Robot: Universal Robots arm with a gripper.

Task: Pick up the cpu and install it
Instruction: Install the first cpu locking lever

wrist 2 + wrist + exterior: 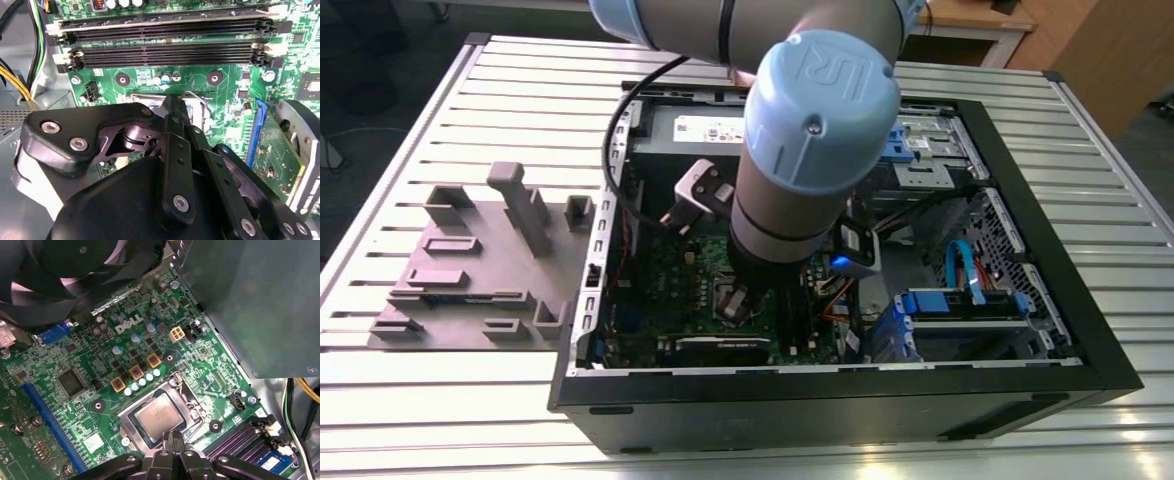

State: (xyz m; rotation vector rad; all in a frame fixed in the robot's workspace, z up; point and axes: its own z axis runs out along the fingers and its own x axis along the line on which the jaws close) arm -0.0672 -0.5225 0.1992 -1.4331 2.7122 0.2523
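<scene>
The cpu [159, 416], a small silvery square chip, lies flat inside the metal socket frame [128, 416] of the green motherboard [95, 385]. My gripper [173, 441] hangs just over the socket's edge beside the cpu, fingers pressed together with nothing visible between them. In the second wrist view the gripper [173, 106] and its black linkage cover most of the socket, and a bit of the socket's wire lever [199, 99] shows past them. In the exterior view the arm reaches down into the open computer case [827, 400], with the gripper [738, 300] low over the motherboard [680, 265].
A large grey power box [250, 305] and a black fan [60, 265] stand close beside the socket. Four black memory slots [165, 32] run past it, and loose cables [20, 80] lie at the case wall. A grey fixture block [480, 260] sits on the slatted table at the exterior view's left.
</scene>
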